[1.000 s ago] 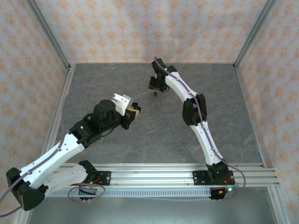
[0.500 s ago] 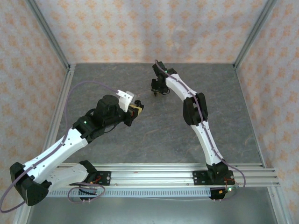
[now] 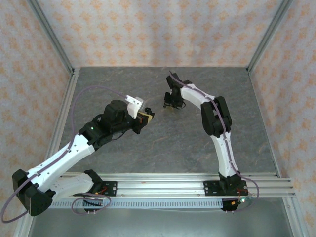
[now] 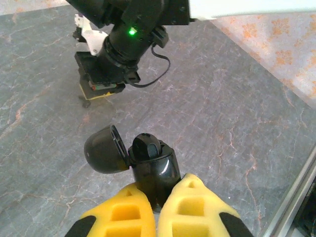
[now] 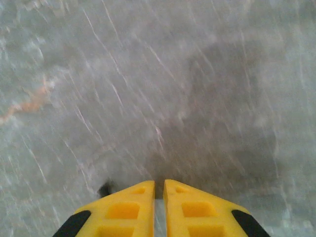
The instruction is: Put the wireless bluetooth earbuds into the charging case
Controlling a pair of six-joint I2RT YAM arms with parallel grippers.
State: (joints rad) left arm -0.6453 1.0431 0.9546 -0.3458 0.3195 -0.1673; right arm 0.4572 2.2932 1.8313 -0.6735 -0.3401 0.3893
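Note:
My left gripper (image 4: 160, 185) (image 3: 146, 118) is shut on the black charging case (image 4: 154, 170), which it holds upright above the table. The case's lid (image 4: 102, 149) hangs open to the left. One black earbud (image 4: 146, 146) sits in the case's mouth. My right gripper (image 3: 170, 104) (image 4: 101, 93) (image 5: 159, 183) hovers low over the table just beyond the case, with its jaws shut to a thin slit and nothing seen between them. A small dark earbud (image 5: 105, 188) (image 4: 86, 103) shows against the outer side of its left finger. Whether it is gripped I cannot tell.
The grey stone-patterned table (image 3: 148, 148) is walled in by patterned panels (image 3: 158, 29) with metal corner posts (image 3: 52, 37). An aluminium rail (image 3: 173, 180) (image 4: 301, 197) runs along the near edge, where the arm bases stand.
The right gripper's jaws have closed from open to a thin slit, and it has shifted nearer and slightly right. The left arm has carried the case a little right, toward the right gripper.

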